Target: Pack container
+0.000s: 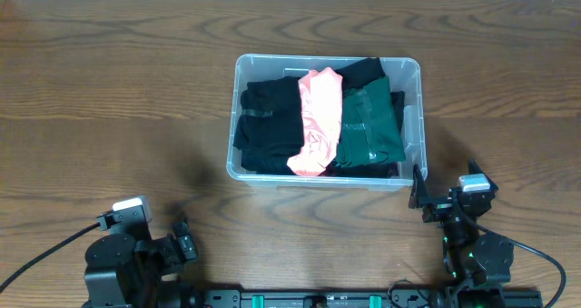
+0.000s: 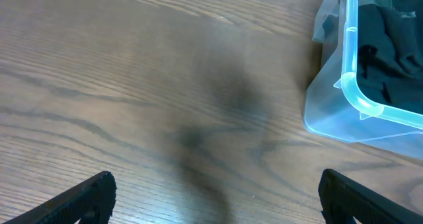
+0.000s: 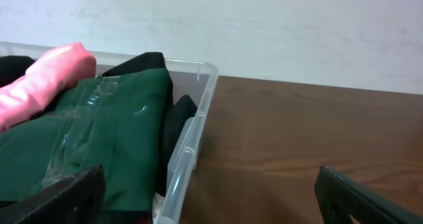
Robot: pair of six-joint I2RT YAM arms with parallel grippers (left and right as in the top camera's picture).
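The clear plastic container [image 1: 410, 72] stands at the table's middle, holding folded black clothes [image 1: 268, 126], a pink garment [image 1: 318, 122] and a dark green garment [image 1: 368, 126]. My left gripper [image 1: 182, 244] is open and empty at the front left, over bare wood [image 2: 211, 204]; the container's corner [image 2: 350, 92] shows at the right of the left wrist view. My right gripper [image 1: 419, 199] is open and empty just in front of the container's front right corner; in the right wrist view [image 3: 211, 201] its fingers straddle the container wall [image 3: 188, 151], beside the green garment [image 3: 112, 138] and the pink one [image 3: 46, 78].
The wooden table [image 1: 109, 99] stretches to both sides of the container. A pale wall [image 3: 264, 26] lies behind the table's far edge. Cables run from both grippers.
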